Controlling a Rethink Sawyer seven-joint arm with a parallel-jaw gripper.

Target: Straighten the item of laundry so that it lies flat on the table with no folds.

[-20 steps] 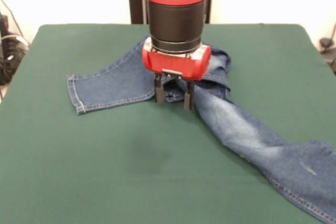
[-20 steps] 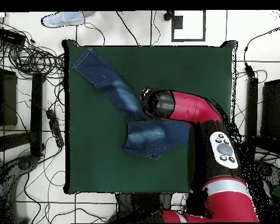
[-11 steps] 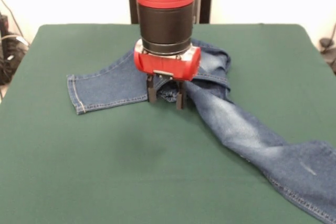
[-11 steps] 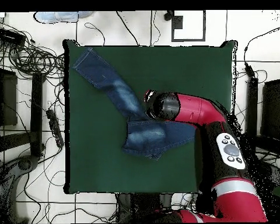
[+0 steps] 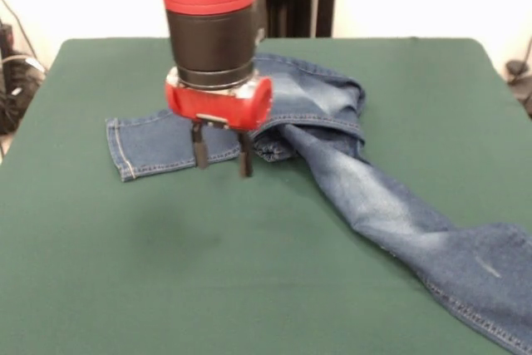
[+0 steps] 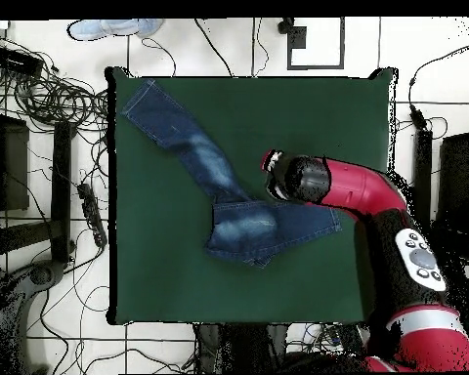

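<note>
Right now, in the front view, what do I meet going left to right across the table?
Bare table → hem of the short folded jeans leg → end effector, open → bunched waist → long leg running off the bottom right.

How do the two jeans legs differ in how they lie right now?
The short-looking leg lies flat and runs sideways, its hem well inside the table; the long leg runs diagonally toward the table's near corner, its hem at the edge. The short leg has the open hand just in front of its inner end; nothing is over the long leg. Both meet at a bunched, folded waist.
</note>
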